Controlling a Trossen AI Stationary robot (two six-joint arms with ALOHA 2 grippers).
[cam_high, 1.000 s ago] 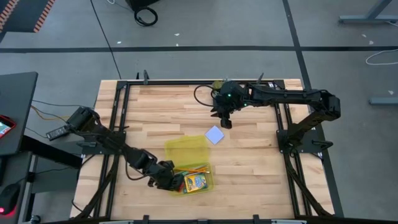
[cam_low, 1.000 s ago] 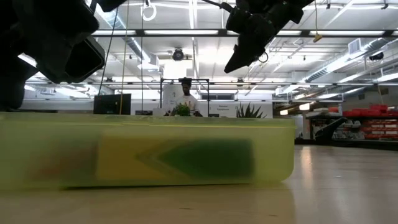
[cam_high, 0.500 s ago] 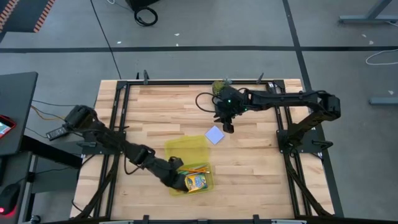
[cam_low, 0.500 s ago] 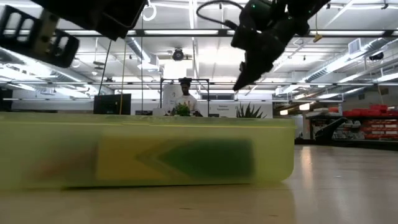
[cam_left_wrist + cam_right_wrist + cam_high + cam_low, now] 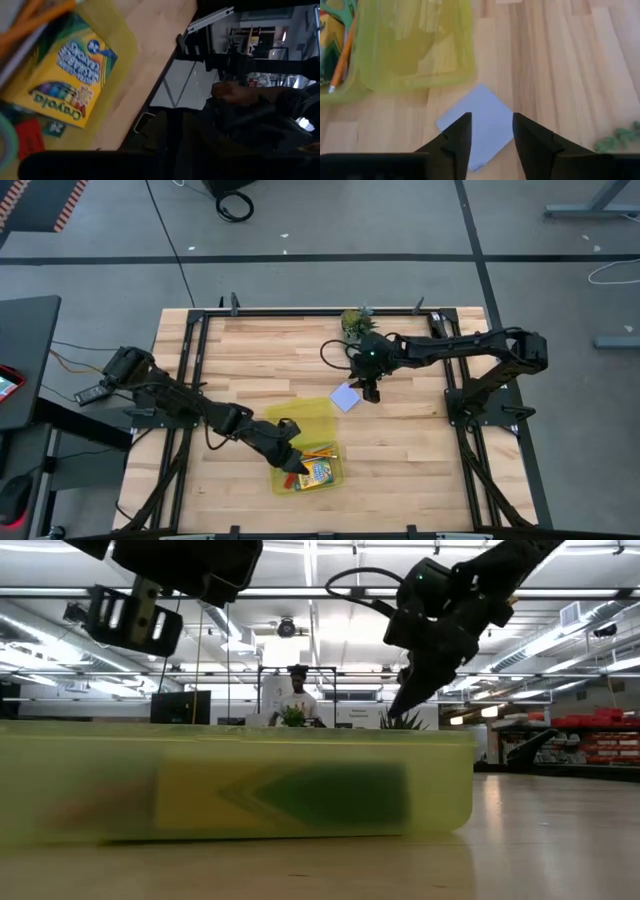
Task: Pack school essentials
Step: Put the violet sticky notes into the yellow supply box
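While the left gripper (image 5: 293,463) hangs over the yellow case (image 5: 325,477), I cannot tell how its fingers stand. Inside the case lie the crayon box (image 5: 315,473), orange pencils (image 5: 318,451) and red block (image 5: 28,137); the left wrist and high views show that block. Still unpacked, the blue note pad (image 5: 345,397) sits on the tabletop (image 5: 260,360), the right gripper (image 5: 488,131) above it, fingers apart, empty.

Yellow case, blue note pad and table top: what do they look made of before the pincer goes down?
The yellow case looks like glossy translucent plastic: the wood grain shows through it and it carries soft highlights. The blue note pad looks like matte paper, flat and without shine, though its thickness is hard to judge. The table top looks like pale jointed wood strips with a smooth finish.
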